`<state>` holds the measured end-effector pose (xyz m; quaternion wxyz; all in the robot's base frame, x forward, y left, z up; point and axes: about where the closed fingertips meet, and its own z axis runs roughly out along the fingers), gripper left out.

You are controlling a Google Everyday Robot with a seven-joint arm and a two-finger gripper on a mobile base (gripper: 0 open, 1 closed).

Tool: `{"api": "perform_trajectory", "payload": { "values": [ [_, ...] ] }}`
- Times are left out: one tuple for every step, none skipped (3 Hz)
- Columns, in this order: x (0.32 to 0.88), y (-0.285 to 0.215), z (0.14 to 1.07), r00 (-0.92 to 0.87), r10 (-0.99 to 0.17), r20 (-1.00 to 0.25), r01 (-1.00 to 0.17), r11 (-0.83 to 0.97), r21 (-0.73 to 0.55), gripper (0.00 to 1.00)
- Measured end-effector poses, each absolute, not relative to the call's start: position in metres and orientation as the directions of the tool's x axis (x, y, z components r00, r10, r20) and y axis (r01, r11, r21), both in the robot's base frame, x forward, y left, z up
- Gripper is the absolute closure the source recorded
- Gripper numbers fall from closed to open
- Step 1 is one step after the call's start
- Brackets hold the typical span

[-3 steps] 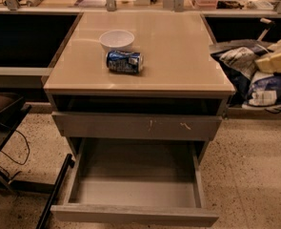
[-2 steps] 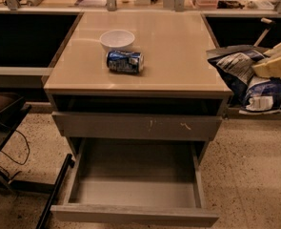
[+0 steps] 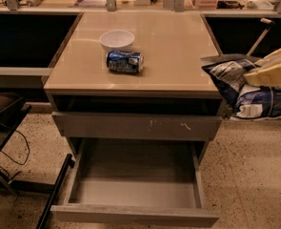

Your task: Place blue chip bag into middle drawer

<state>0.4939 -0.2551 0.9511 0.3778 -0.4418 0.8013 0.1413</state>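
Gripper (image 3: 272, 70), pale, at right edge of view, jaws clamped on blue chip bag (image 3: 245, 92). Bag held off the floor just beside right edge of cabinet top (image 3: 178, 46), well apart from middle drawer (image 3: 135, 192). Drawer pulled out, low at front. Scratched drawer front (image 3: 135, 126) above it. White bowl (image 3: 116, 39) and blue soda can (image 3: 125, 61), on its side, close together on top.

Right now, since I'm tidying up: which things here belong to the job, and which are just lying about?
Job: blue chip bag, right of the countertop; gripper, shut on it at the right edge; middle drawer, pulled open.
Lying about: white bowl and blue soda can, on the countertop.
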Motion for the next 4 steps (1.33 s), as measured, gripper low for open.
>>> {"api": "perform_trajectory", "payload": {
  "values": [
    [0.494,-0.231,0.908,-0.306,-0.560,-0.770,-0.820,0.566,-0.086,1.00],
    [0.513,-0.199,0.837,-0.330,-0.500,-0.801,-0.814,0.580,-0.026,1.00],
    [0.513,-0.199,0.837,-0.330,-0.500,-0.801,-0.815,0.579,-0.026,1.00],
    [0.509,-0.179,0.799,-0.337,-0.457,-0.823,-0.816,0.577,0.014,1.00]
  ]
}}
